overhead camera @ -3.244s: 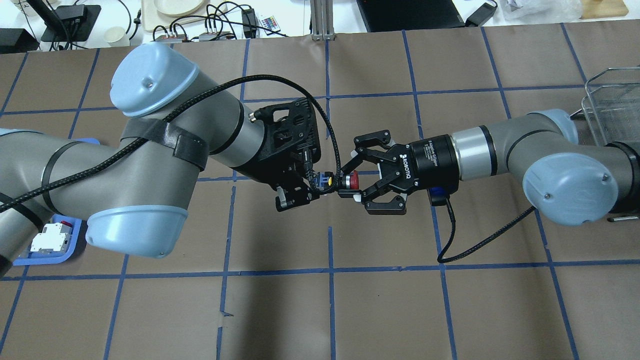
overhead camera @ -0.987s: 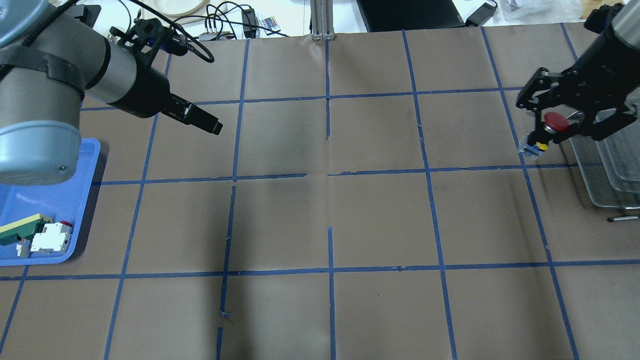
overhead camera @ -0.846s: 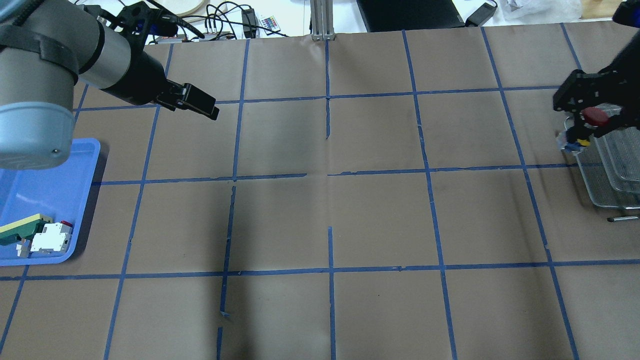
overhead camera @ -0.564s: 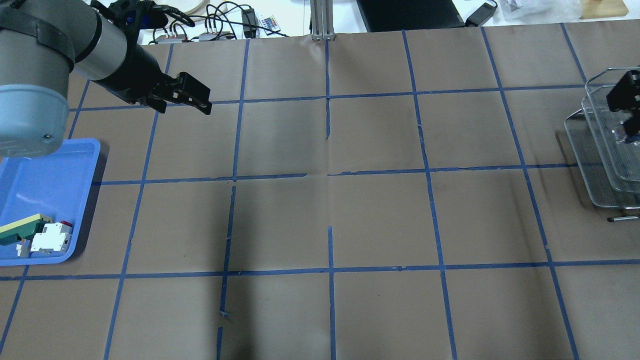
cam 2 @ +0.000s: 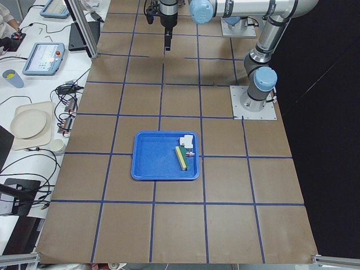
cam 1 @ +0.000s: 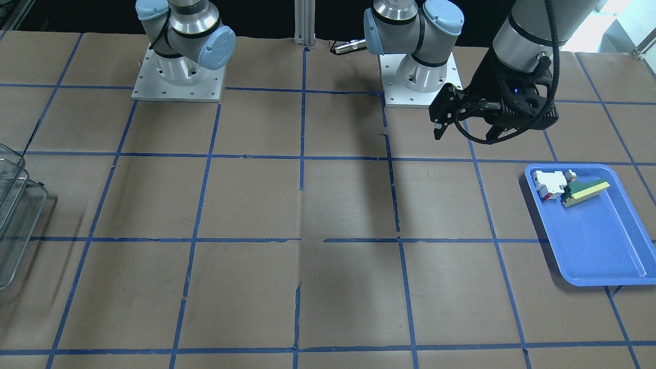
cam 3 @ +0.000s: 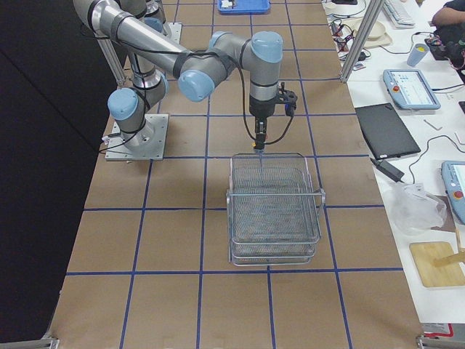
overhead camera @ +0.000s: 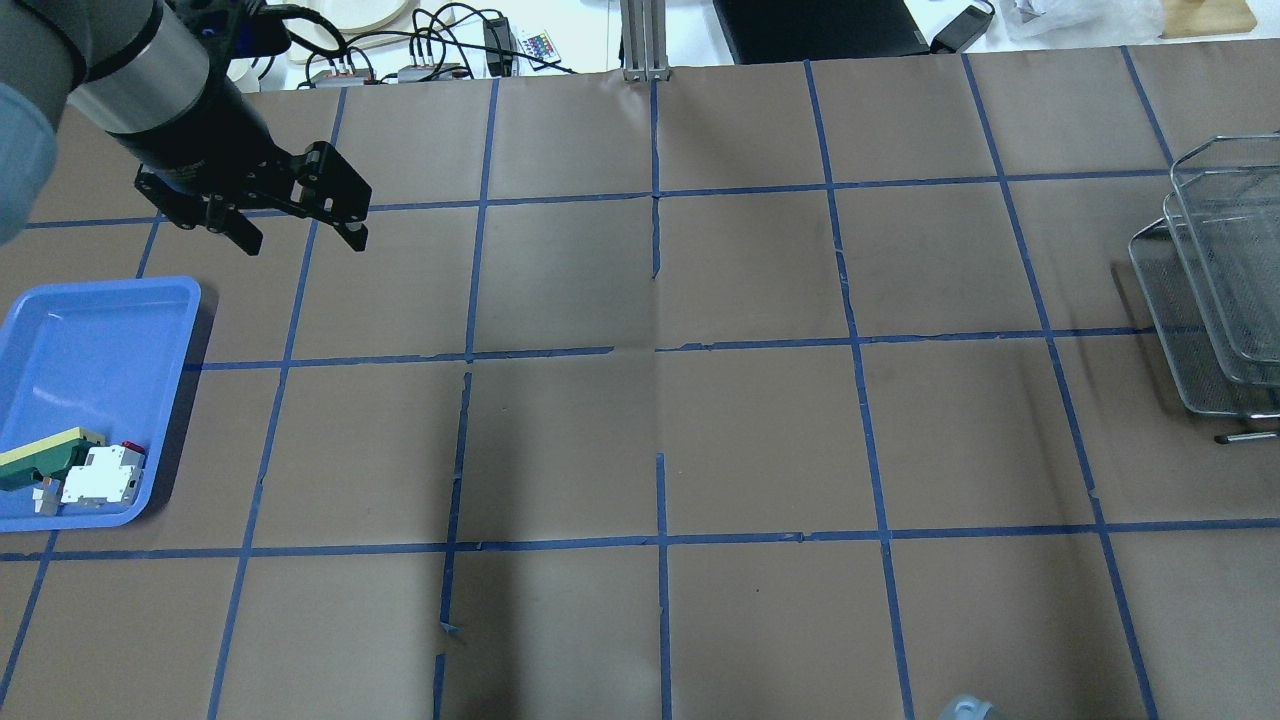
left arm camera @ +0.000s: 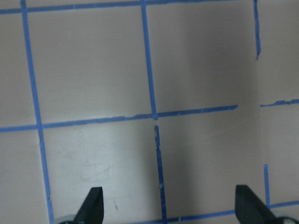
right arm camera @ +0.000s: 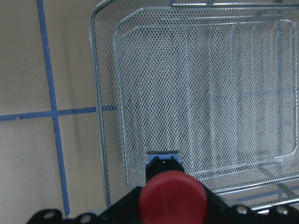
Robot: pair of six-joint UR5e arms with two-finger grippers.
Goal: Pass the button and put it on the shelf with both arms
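The button's red cap [right arm camera: 173, 196] fills the bottom of the right wrist view, with its black body and blue base above it. My right gripper [right arm camera: 173, 207] is shut on it and hangs over the near rim of the shelf's [right arm camera: 201, 93] top tier. In the exterior right view the right gripper [cam 3: 259, 139] points down at the shelf's [cam 3: 275, 211] end nearest the robot. It is out of the overhead view, where the shelf [overhead camera: 1215, 300] shows at the right edge. My left gripper [overhead camera: 303, 238] is open and empty above the table's far left, and the left wrist view shows its fingertips [left arm camera: 91, 205] wide apart.
A blue tray [overhead camera: 90, 330] at the table's left holds a white-and-red block [overhead camera: 100, 475] and a green-and-yellow wedge [overhead camera: 40, 455]. The tray [cam 1: 599, 246] lies below and in front of the left gripper [cam 1: 461, 130]. Brown paper with a blue tape grid covers the table.
The right gripper carried the button from the centre rightward to the shelf and left the overhead view. The left gripper let go, drew back to the left and turned to point down.
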